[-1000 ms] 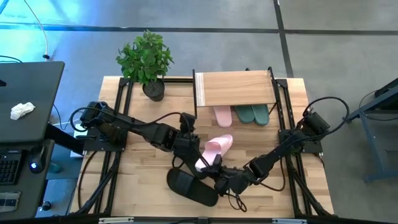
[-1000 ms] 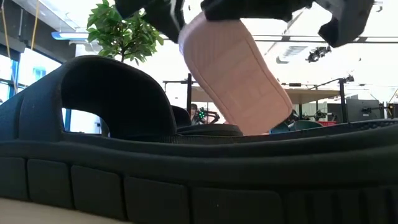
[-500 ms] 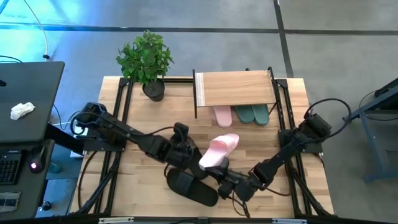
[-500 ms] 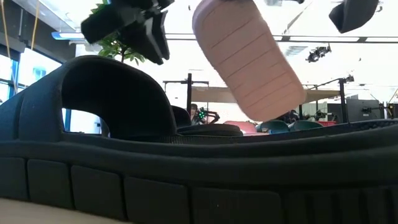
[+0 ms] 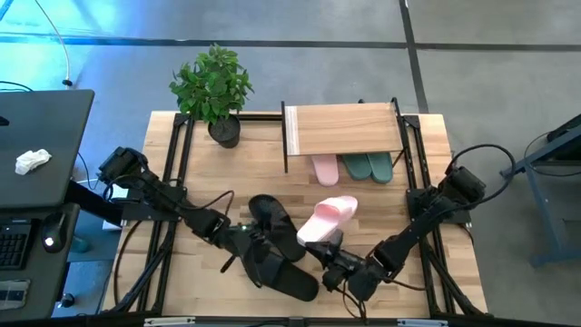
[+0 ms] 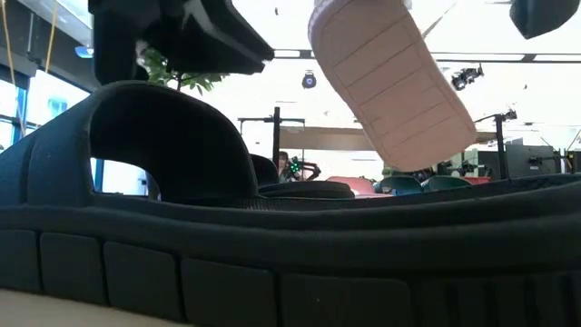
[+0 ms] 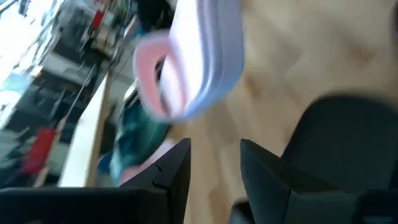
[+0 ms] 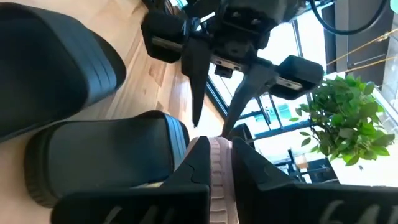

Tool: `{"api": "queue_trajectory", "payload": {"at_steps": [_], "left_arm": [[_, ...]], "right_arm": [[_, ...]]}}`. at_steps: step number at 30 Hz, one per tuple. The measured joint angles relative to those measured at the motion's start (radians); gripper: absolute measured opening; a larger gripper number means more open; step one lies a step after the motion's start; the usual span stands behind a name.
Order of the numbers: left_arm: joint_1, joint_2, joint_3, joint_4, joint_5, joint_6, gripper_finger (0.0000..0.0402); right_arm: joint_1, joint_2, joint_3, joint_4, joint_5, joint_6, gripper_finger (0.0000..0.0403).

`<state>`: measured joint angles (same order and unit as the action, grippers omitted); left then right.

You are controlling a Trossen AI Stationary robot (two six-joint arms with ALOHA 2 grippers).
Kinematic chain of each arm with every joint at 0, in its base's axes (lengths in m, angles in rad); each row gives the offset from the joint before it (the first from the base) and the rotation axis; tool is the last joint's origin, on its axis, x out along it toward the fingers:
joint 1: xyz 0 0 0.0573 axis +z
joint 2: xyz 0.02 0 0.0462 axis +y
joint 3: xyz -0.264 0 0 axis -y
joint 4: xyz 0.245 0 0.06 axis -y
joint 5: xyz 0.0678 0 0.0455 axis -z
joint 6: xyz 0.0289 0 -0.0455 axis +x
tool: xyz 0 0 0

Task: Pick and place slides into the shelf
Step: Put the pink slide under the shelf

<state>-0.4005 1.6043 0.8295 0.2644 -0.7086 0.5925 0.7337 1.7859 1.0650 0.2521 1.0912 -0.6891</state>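
My right gripper (image 5: 320, 247) is shut on a pale pink slide (image 5: 329, 218) and holds it up over the table's middle. My left gripper (image 5: 261, 247) stands open low above two black slides (image 5: 272, 220) (image 5: 283, 274); nothing is between its fingers (image 7: 174, 177). The right wrist view shows the left gripper (image 8: 210, 124) beyond the pink slide. Under the shelf (image 5: 343, 130), another pink slide (image 5: 324, 168) and two teal slides (image 5: 368, 166) lie on the table. My right gripper pinches the pink slide's near end at its rim (image 8: 219, 149) between its two fingers (image 8: 193, 165), coming nearly level from the table's near right. The slide is lifted clear and tilted, its sole (image 6: 390, 82) turned toward the near edge and its strap end pointing toward the shelf.
A potted plant (image 5: 213, 86) stands at the far left corner beside the shelf's left legs. The nearer black slide (image 6: 172, 145) lies close to the near edge. Bare wood shows between the black slides and the shelf.
My left gripper has drawn away from the pink slide, moving down and toward the table's near edge, and now sits over the black slides. My right gripper has carried the pink slide a little higher, still clear of the table.
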Motion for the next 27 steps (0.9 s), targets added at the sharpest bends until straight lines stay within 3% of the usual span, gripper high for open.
{"api": "queue_trajectory", "payload": {"at_steps": [6,11,17,27], "left_arm": [[0.002,0.0,-0.005,0.098,0.057,-0.021,0.0124],[0.038,0.0,-0.005,0.054,0.096,-0.087,0.0124],[0.088,0.0,-0.005,0.038,0.241,-0.128,0.0124],[0.1,0.0,-0.005,0.039,0.296,-0.102,0.0126]], "right_arm": [[-0.041,0.0,0.0,0.075,-0.083,-0.057,0.0005],[-0.054,0.0,0.0,0.12,-0.096,-0.127,0.0004],[-0.056,0.0,0.0,0.126,-0.11,-0.132,0.0003],[-0.067,0.0,0.0,0.128,-0.14,-0.132,0.0003]]}}
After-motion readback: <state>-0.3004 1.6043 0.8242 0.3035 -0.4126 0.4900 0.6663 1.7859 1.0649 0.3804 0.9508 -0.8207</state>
